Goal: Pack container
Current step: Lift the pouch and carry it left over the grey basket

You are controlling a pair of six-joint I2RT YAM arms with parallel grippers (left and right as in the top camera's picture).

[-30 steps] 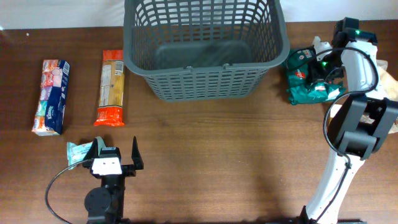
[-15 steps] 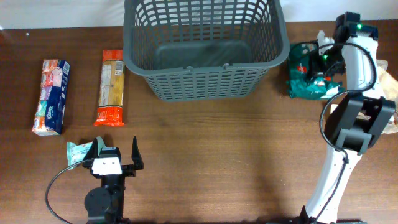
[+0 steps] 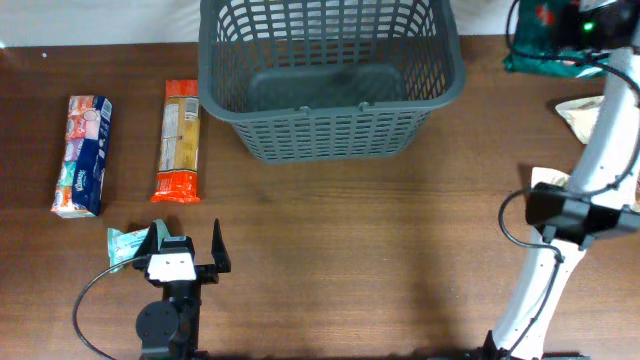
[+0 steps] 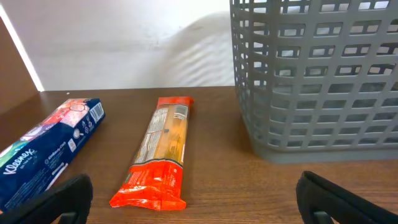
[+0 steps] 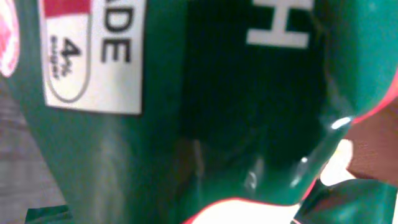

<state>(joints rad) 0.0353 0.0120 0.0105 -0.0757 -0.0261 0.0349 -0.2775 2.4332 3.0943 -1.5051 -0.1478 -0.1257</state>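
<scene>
Right gripper (image 3: 568, 28) up in the top right corner, jaws clamped on the green packet (image 3: 538, 45); container (image 3: 330, 135) sits upper centre on the table; left gripper (image 3: 187, 243) lower left, jaws wide apart

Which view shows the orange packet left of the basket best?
Left wrist: the orange packet lies whole and close. Overhead shows it whole but smaller. Right wrist shows only a green packet.
</scene>
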